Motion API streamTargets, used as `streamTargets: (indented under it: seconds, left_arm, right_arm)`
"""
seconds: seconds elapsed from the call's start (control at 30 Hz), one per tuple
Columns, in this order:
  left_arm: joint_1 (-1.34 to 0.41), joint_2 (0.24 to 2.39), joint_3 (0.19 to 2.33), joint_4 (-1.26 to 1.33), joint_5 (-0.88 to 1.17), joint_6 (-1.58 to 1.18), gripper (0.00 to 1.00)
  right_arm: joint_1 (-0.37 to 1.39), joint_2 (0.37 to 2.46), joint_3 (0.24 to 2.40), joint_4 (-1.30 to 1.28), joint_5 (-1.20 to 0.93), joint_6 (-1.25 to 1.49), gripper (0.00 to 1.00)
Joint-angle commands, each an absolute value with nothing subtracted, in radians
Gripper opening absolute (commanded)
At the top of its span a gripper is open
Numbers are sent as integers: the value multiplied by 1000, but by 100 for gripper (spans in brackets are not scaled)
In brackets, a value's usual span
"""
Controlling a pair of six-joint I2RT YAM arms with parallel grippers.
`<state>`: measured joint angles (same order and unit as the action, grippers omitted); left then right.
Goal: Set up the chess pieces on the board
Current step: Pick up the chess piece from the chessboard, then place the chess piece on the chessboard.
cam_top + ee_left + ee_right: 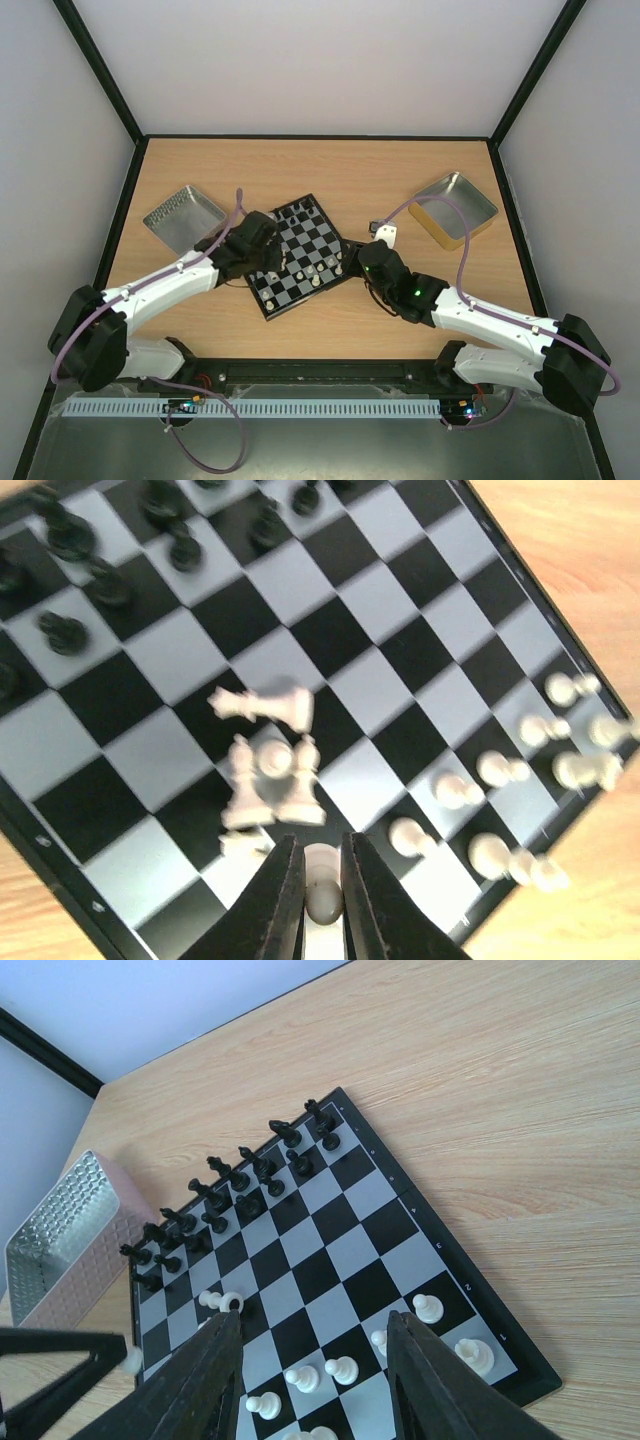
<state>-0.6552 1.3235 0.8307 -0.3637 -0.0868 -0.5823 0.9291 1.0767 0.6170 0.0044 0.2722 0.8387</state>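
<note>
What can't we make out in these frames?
- Left wrist: which type the held piece is; the left hand covers its sides.
- Left wrist: white pieces blurred, types unclear.
- Right wrist: right hand hides some white pieces.
- Top: chess pieces too small to identify.

We see a matt wood-grain surface (520, 1110), a faintly glossy board (330, 1260), smooth cream chess pieces (452, 788) and a dimpled metal tray (60, 1225).

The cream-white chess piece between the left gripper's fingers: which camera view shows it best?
The left wrist view: the cream-white chess piece sits close up between the black fingers of the left gripper. The right wrist view shows only a tiny pale dot at the fingertips. In the top external view the gripper hides it.
</note>
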Motion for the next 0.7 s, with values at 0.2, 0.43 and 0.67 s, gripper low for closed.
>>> streamTargets:
  seconds: [0.2, 0.43, 0.67]
  left_arm:
    - [-843, 1355, 821, -506, -117, -605, 13]
    - [-863, 1407, 796, -482, -144, -645, 14]
    - [-864, 1442, 782, -477, -176, -648, 14]
  right_arm:
    - [926, 1084, 606, 13, 298, 850, 39]
    - [925, 1088, 605, 13, 295, 853, 39]
    - [925, 1086, 602, 14, 296, 853, 39]
